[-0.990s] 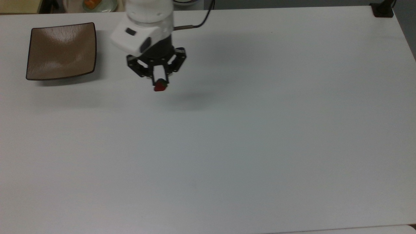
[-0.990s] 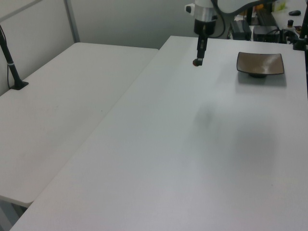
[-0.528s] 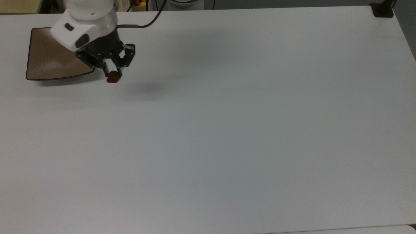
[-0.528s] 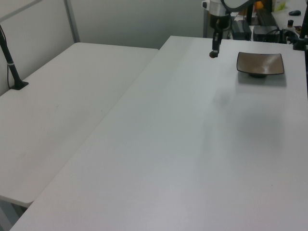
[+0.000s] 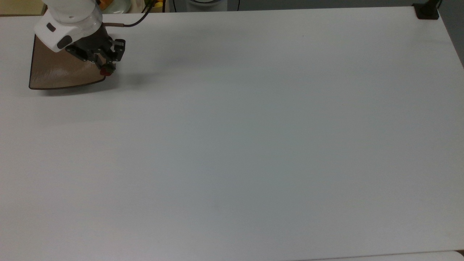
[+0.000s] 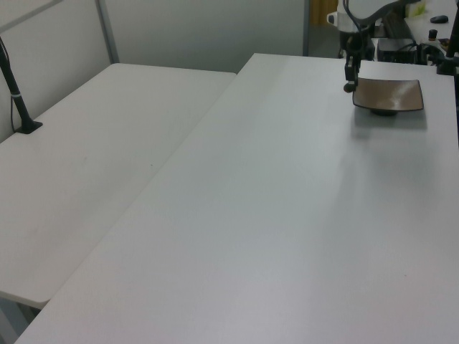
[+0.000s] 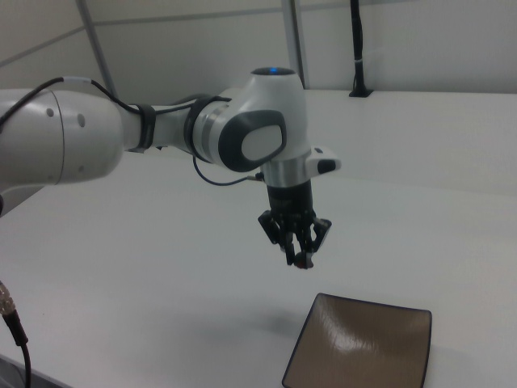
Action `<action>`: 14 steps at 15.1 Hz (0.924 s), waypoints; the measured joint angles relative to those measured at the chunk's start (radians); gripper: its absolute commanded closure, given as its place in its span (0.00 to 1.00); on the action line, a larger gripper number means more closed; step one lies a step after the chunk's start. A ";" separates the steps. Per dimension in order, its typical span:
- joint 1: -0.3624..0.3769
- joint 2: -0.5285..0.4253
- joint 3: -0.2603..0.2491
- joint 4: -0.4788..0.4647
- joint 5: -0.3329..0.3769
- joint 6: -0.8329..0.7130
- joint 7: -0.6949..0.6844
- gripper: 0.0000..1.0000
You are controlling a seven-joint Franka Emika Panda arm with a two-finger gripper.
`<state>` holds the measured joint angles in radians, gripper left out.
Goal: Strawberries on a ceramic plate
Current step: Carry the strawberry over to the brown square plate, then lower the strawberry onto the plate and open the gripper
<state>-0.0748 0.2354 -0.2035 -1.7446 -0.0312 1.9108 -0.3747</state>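
A tiny red strawberry (image 5: 107,71) (image 7: 301,260) hangs in the air, pinched in my gripper (image 5: 106,69) (image 7: 300,259) (image 6: 348,87), which is shut on it. The square tan-brown ceramic plate (image 5: 54,70) (image 6: 388,94) (image 7: 363,352) lies at the top view's far left of the white table. In the top view the berry sits over the plate's right edge. In the right view the gripper hovers well above the table, just beyond the plate's far left corner. Nothing lies on the visible parts of the plate.
The wide white table (image 5: 253,145) stretches right and forward of the plate. A second white table (image 6: 93,165) adjoins on the left view's left. A black post base (image 5: 427,11) stands at the top view's far right corner. A cable (image 5: 130,23) trails behind the arm.
The arm has carried the strawberry leftward in the top view, from mid-table to the plate's right edge. The gripper stayed shut on it throughout.
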 measured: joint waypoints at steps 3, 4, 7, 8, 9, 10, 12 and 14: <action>-0.001 0.000 -0.008 -0.051 -0.002 0.000 0.000 0.95; -0.001 0.000 -0.013 -0.065 -0.004 0.000 0.000 0.95; -0.004 -0.001 -0.046 -0.078 -0.006 0.000 -0.022 0.95; -0.005 -0.002 -0.065 -0.079 -0.006 0.000 -0.051 0.95; -0.008 -0.003 -0.083 -0.082 -0.007 0.000 -0.081 0.94; -0.012 -0.005 -0.103 -0.087 -0.007 0.000 -0.122 0.94; -0.018 -0.007 -0.144 -0.098 -0.007 0.000 -0.212 0.94; -0.025 -0.006 -0.186 -0.106 -0.007 0.000 -0.289 0.93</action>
<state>-0.0995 0.2291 -0.3890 -1.8508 -0.0378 1.9108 -0.6639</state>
